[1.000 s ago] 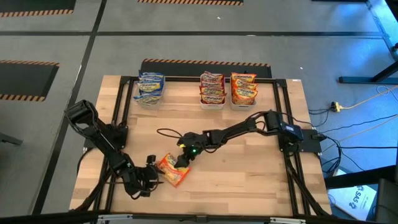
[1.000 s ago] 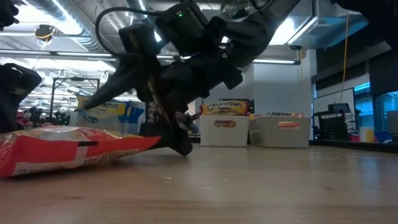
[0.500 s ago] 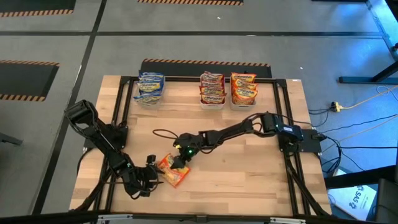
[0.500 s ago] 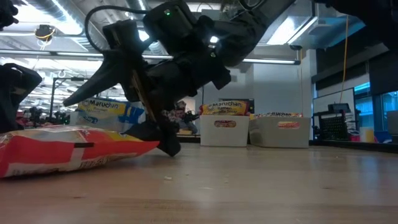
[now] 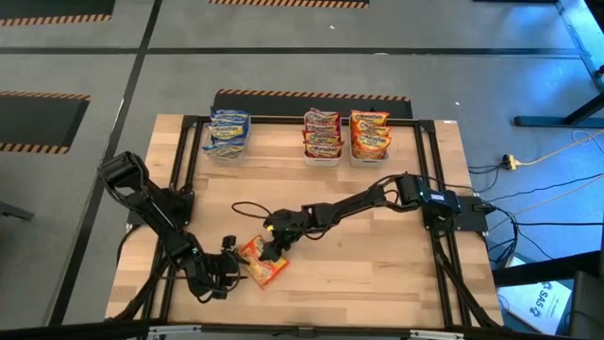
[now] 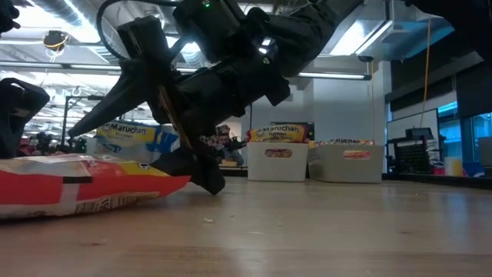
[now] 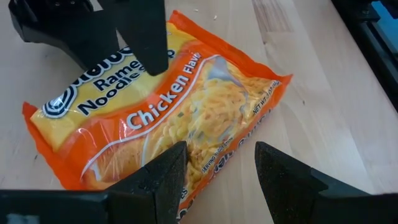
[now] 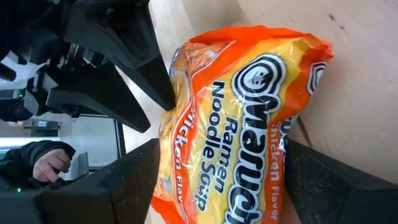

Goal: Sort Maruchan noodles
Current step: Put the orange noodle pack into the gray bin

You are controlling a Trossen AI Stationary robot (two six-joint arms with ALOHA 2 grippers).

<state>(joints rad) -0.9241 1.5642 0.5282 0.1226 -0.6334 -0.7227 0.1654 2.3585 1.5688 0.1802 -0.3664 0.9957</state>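
An orange-yellow Maruchan noodle packet lies flat on the table near its front left. My right gripper reaches in from the right and is open, its fingers standing on either side of the packet. My left gripper is open at the packet's opposite end, its fingertips at the packet's edge; whether they touch it I cannot tell. The other Maruchan noodles stand sorted in bins at the far edge. My right gripper slants down from the table's right with its fingers astride the packet's end. The lower fingertip is down on the table right against that end. The packet lies flat on the table.
Three clear bins stand along the far edge: blue-white packets, red ones, orange ones. A black frame borders the table. A black cable loops behind my right gripper. Bare wood lies at the front right.
My right gripper has moved a little toward the near edge, closer to my left gripper. The orange packet has slid a short way along the table toward my left gripper, staying flat.
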